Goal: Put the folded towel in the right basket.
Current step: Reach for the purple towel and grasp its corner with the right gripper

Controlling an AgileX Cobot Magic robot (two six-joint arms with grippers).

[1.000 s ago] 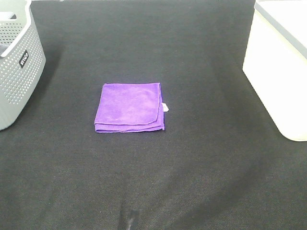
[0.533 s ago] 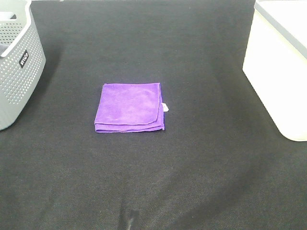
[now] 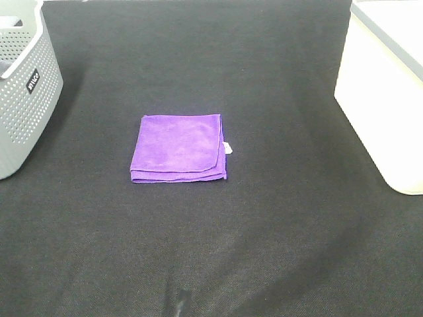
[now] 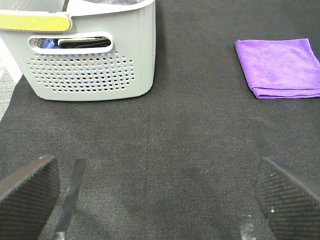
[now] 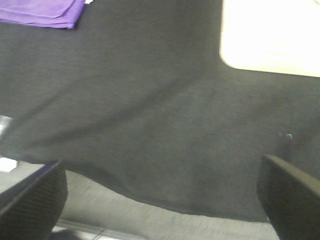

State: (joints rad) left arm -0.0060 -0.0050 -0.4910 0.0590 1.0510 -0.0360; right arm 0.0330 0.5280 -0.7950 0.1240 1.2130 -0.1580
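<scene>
Towel [image 3: 178, 148] flat on the worktop [image 3: 277, 238], nearly square, ahead and rightward of the wide-spread, empty left pincer [image 4: 159, 197], ahead and farther leftward of the equally spread right pincer [image 5: 161, 195], with the white basket [image 3: 386, 99] ahead-right of that one.

both end effectors [image 4: 159, 197] [image 5: 161, 196] wide-jawed, empty

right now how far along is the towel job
Done: only the folding. The purple towel lies flat on the black table, not in the right basket. In hand: nothing. The left gripper and right gripper are both open and empty, short of the towel. Left: grasp it, carry it to the right basket and release it inside.
</scene>
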